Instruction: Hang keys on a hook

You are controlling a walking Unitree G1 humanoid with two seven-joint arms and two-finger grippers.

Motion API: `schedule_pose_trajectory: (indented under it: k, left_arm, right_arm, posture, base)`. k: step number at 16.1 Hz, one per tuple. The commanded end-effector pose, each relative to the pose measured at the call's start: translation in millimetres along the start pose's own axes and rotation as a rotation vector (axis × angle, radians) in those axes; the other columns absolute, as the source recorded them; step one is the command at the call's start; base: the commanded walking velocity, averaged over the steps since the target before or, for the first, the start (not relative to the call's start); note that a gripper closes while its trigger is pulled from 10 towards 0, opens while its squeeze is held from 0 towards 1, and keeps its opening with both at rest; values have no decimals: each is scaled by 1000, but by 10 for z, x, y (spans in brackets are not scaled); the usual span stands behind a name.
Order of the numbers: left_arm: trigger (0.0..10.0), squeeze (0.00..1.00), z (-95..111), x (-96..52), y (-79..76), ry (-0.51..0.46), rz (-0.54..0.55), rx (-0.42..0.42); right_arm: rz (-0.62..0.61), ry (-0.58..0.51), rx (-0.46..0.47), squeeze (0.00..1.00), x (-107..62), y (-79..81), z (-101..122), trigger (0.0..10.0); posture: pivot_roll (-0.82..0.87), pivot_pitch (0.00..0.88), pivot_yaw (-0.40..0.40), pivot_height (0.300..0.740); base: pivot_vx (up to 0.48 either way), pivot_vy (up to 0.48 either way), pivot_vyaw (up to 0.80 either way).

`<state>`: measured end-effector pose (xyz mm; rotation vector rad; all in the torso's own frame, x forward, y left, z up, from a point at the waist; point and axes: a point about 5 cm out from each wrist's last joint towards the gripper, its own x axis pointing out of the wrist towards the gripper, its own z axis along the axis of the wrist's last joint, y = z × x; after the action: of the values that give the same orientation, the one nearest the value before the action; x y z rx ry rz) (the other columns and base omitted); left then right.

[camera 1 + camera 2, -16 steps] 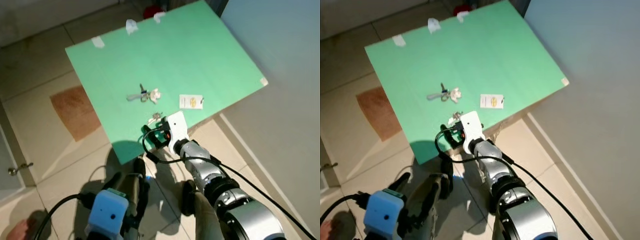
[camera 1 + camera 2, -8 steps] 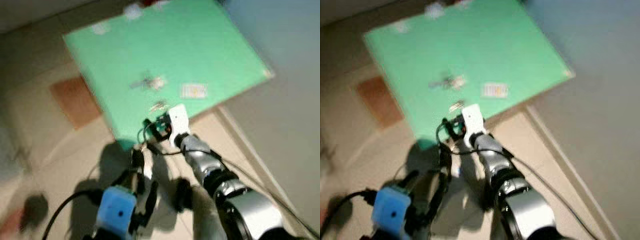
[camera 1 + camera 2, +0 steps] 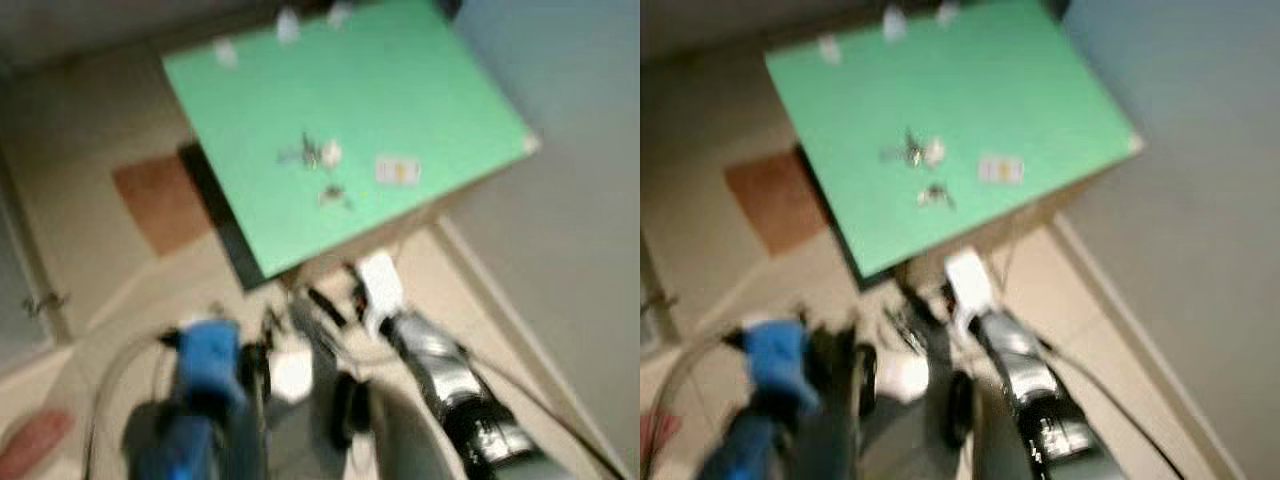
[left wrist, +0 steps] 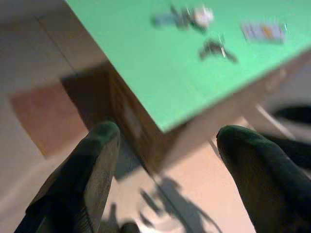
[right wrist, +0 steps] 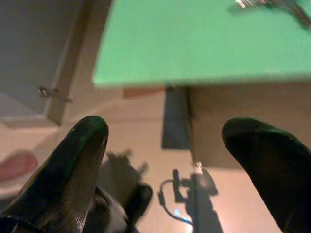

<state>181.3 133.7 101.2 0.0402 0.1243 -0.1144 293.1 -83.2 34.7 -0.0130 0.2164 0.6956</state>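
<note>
1. Two bunches of keys lie on the green table top (image 3: 420,95): one bunch (image 3: 312,152) with a pale fob farther in, a smaller bunch (image 3: 333,193) nearer the table's front edge. A small white card (image 3: 397,171) with a yellow mark lies just beside them; its print is too blurred to read.
2. My right gripper (image 5: 165,145) hangs just past the table's edge, over the floor, fingers (image 5: 80,145) spread wide apart, gripping nothing.
3. My left gripper (image 4: 163,141) is moving a little higher up, before the table's corner, fingers (image 4: 99,145) apart and empty.
4. Both keys are well apart from either gripper.
5. Around: tiled floor (image 3: 90,280), a brown mat (image 3: 160,200) beside the table, grey wall (image 3: 580,150) on the right. Head views blurred.
</note>
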Motion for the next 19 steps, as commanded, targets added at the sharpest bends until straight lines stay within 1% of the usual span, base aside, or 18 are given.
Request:
schedule_pose_trajectory:
  k: [1,2,3,5,6,7,8,10,13,14,15,17,18,19]
  left_arm:
    - [10000,0,-140,7,-49,49,-1,-47]
    - [10000,0,-144,103,-36,37,17,-62]
    - [10000,0,-151,146,-31,32,20,-58]
    - [10000,0,-183,280,-29,30,6,-42]
    - [10000,0,-196,309,-11,33,14,-25]
    - [10000,0,-201,315,-4,33,17,-32]
    - [10000,0,-213,328,55,27,43,-48]
    - [10000,0,-241,320,111,29,73,-31]
    - [10000,0,-266,305,119,32,81,-24]
    - [10000,0,-286,285,112,39,82,-13]
    - [10000,0,-300,270,94,42,75,-6]
    - [10000,0,-313,234,55,38,73,-7]
    - [10000,0,-334,207,62,53,90,8]
    - [10000,0,-341,198,63,54,92,13]
  right_arm:
    - [-21,-1,12,0,-46,-46,-1,10000]
    - [-45,6,20,0,-97,-76,-34,10000]
    - [-55,6,23,0,-111,-86,-36,10000]
    - [-84,-1,28,0,-103,-81,0,10000]
    - [-88,-1,28,0,-97,-72,10,10000]
    - [-89,-1,26,0,-98,-70,10,10000]
    - [-86,8,26,0,-120,-54,-11,10000]
    - [-83,25,28,0,-145,-36,-43,10000]
    - [-69,32,29,0,-148,7,-52,10000]
    - [-48,36,34,0,-141,42,-60,10000]
    - [-25,44,7,0,-135,78,-55,10000]
    - [-2,58,-2,0,-117,108,-59,10000]
    - [21,64,-19,0,-95,118,-43,10000]
    - [22,58,-10,0,-86,116,-32,10000]
  posture:
    - [74,243,-123,736]
    - [62,215,-113,736]
    - [56,203,-106,736]
    - [33,178,-86,736]
    - [30,178,-83,736]
    - [30,179,-81,736]
    - [34,185,-78,736]
    - [39,191,-78,736]
    - [42,199,-79,736]
    - [44,203,-82,736]
    - [48,207,-83,736]
    - [56,211,-87,736]
    - [65,210,-94,736]
    - [69,209,-96,736]
  base:
    - [345,-330,0]
    - [352,-322,0]
    - [352,-322,0]
    - [364,-309,0]
    - [375,-292,0]
    - [379,-289,0]
    - [420,0,0]
    - [420,0,0]
    - [412,-162,0]
    - [428,0,563]
    - [386,0,800]
    - [0,0,791]
    - [0,0,775]
    - [0,0,738]
